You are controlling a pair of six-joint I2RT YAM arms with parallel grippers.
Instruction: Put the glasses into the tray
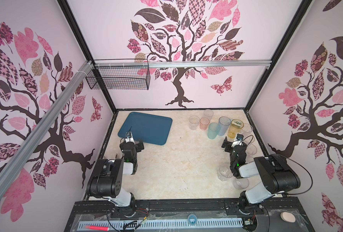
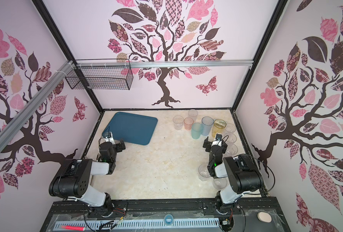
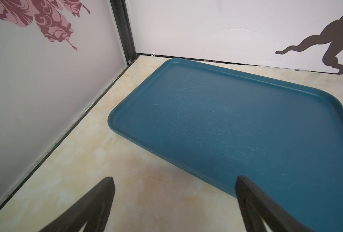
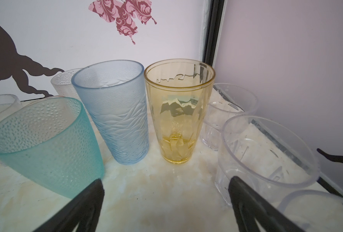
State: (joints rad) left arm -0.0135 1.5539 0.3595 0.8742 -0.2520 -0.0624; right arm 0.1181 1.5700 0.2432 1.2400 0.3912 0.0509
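Right wrist view: right gripper (image 4: 166, 179) wide before yellow glass (image 4: 178, 128), pale patch (image 4: 179, 100) unreadable; left gripper (image 3: 175, 178) wide.

The tray (image 1: 146, 124) lies on the desk (image 1: 176, 164) at the back left, close to the rear wall. A wire basket (image 1: 118, 77) hangs from the rail above it. The glasses (image 1: 213, 130) stand on the desk's right side: a cluster at the back, a row along the right wall, and two nearer the front beside the right arm. The left claw (image 3: 174, 178) straddles the tray's near edge. The right claw (image 4: 166, 179) sits just before the cluster.
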